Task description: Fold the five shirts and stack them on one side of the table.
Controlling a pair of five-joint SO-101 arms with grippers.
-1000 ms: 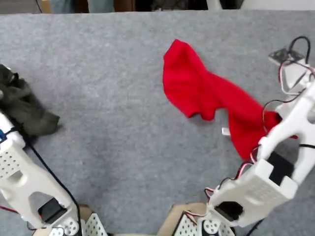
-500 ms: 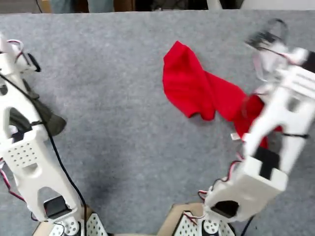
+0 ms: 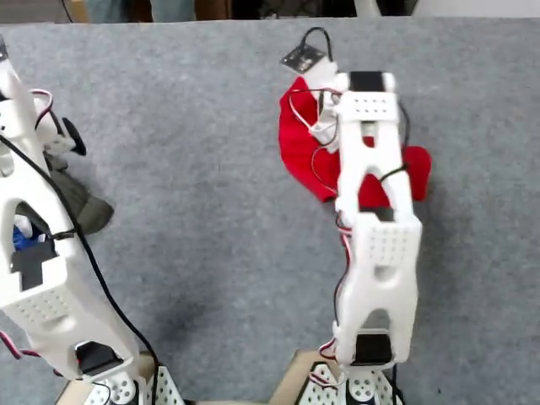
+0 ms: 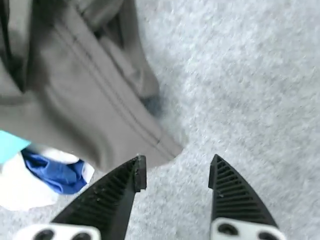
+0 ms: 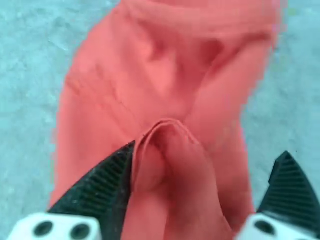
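Observation:
A red shirt [image 3: 299,143] lies bunched near the middle of the table, its right end [image 3: 418,164] pulled in close. My right arm [image 3: 371,169] stretches over it. In the right wrist view my right gripper [image 5: 210,150] is open wide just above the red shirt [image 5: 150,85], and a raised fold [image 5: 167,145] rests against one finger. A dark grey shirt [image 3: 80,207] lies at the left edge on top of blue cloth [image 4: 55,172] and white cloth [image 4: 20,192]. My left gripper [image 4: 178,161] hangs open beside the dark grey shirt [image 4: 75,90], holding nothing.
Grey felt [image 3: 202,169] covers the table between the two arms. My left arm [image 3: 34,278] stands along the left edge. The arm bases sit at the near edge [image 3: 253,388].
My right arm swung from the table's right side to the centre, and the red shirt's right end came with it and bunched up. My left arm rose over the dark pile.

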